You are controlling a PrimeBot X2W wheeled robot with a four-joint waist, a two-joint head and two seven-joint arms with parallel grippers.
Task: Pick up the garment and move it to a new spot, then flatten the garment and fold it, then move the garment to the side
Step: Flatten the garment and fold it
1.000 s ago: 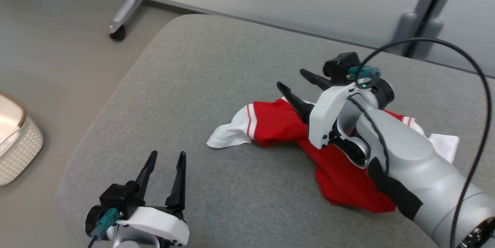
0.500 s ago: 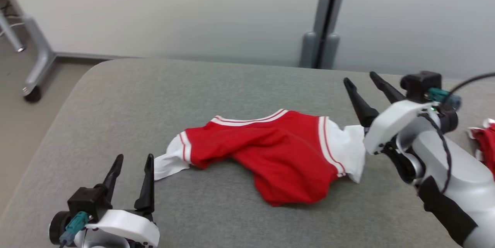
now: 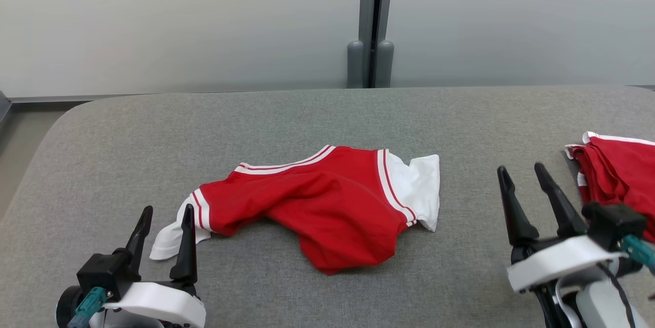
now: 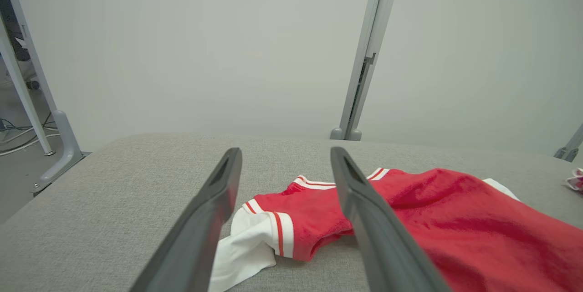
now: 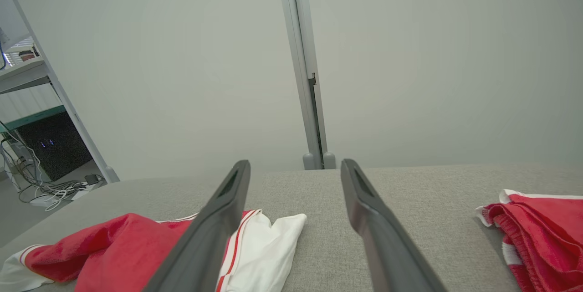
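White left pincer [image 3: 168, 208], black fingers [image 3: 186, 246]

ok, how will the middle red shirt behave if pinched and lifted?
Likely floppy: the shirt lies crumpled in soft folds, so it should sag. Probably light; the cloth looks thin. May drag on the textured cushion.

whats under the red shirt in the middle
The red garment lies crumpled on the grey padded surface. Its folds cover the patch beneath, so anything there cannot be seen.

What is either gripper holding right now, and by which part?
Nothing. The left gripper and right gripper both stand open, empty; the crumpled red-and-white fabric garment lies loose on the grey padded surface between them.
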